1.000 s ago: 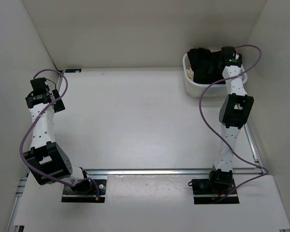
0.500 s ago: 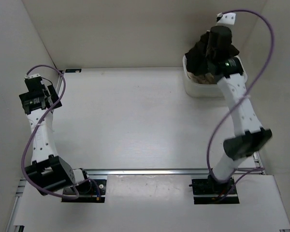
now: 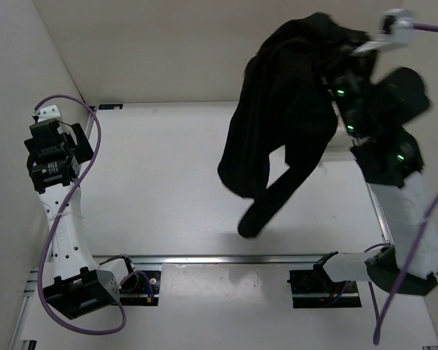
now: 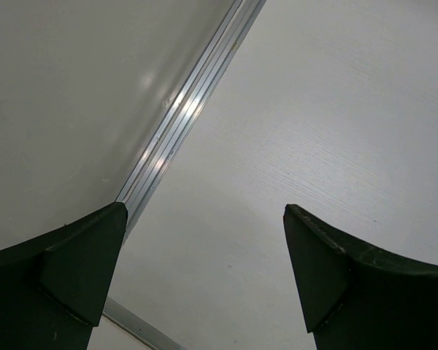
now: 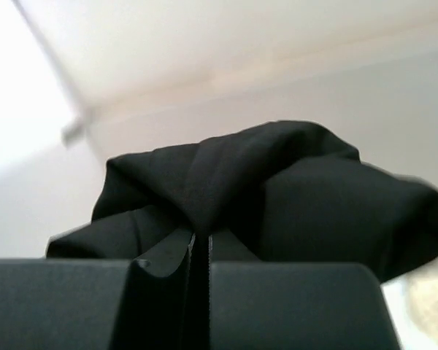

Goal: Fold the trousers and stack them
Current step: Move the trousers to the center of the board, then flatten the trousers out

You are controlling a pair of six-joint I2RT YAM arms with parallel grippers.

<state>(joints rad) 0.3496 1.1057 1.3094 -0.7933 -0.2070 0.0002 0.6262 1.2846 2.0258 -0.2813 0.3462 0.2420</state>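
The black trousers (image 3: 285, 124) hang in a bunched mass high over the right half of the table, one leg trailing down to the lower end (image 3: 252, 222) near the table's front. My right gripper (image 5: 201, 240) is shut on a fold of the trousers (image 5: 277, 189); in the top view its fingers are hidden by the cloth. At the table's left edge my left gripper (image 3: 56, 142) is raised, and its fingertips (image 4: 117, 219) stand wide apart with nothing between them, only bare table below.
White walls enclose the table on the left, back and right. An aluminium rail (image 3: 263, 259) runs along the front by the arm bases, and another rail (image 4: 182, 117) along the left edge. A beige patch (image 5: 423, 306) shows low right in the right wrist view.
The right gripper closed on the trousers in the back-right bin and lifted them high, swinging them out over the table. The left arm rose slightly, still open.
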